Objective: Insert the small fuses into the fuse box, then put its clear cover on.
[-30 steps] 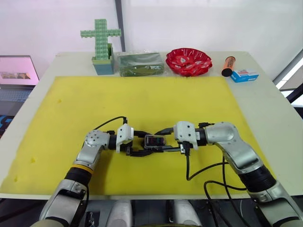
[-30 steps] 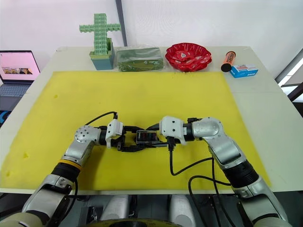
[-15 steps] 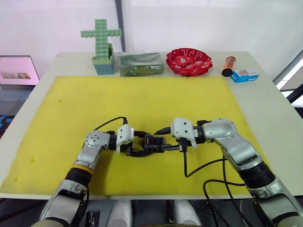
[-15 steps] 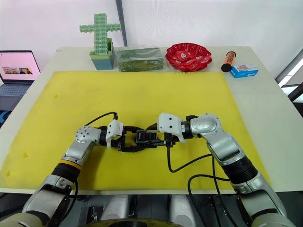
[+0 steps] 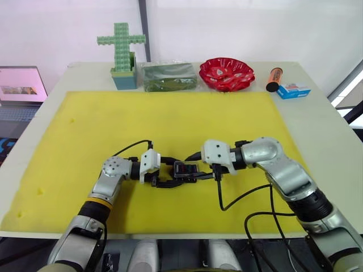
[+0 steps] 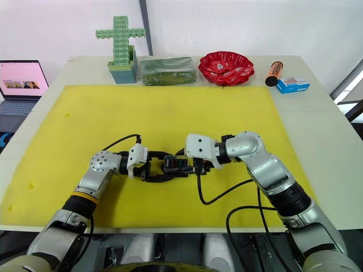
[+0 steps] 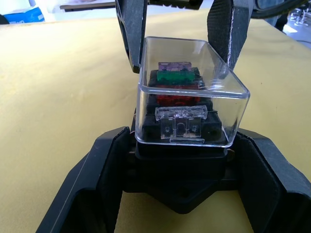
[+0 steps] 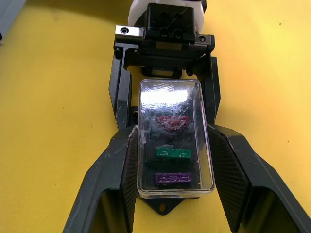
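The black fuse box (image 5: 184,169) lies on the yellow mat (image 5: 170,119) between my two grippers. The clear cover (image 8: 170,97) sits over its top. Through it I see four small fuses: purple (image 8: 173,178), green (image 8: 173,154), red and clear (image 8: 172,121). My left gripper (image 7: 182,150) is shut on the box's black base (image 7: 180,170) from the left. From the right, my right gripper (image 8: 171,141) is shut on the clear cover, one finger pad (image 8: 132,170) against each long side.
Along the table's back edge stand a green brick cross (image 5: 120,45), a clear-wrapped green package (image 5: 168,75), a red bowl (image 5: 226,72), an orange tube (image 5: 273,78) and a small blue box (image 5: 292,90). A laptop (image 5: 20,85) sits off the table's left side.
My right gripper has tilted a little, its fingers still in place on the clear cover. The left gripper and the box have stayed put.
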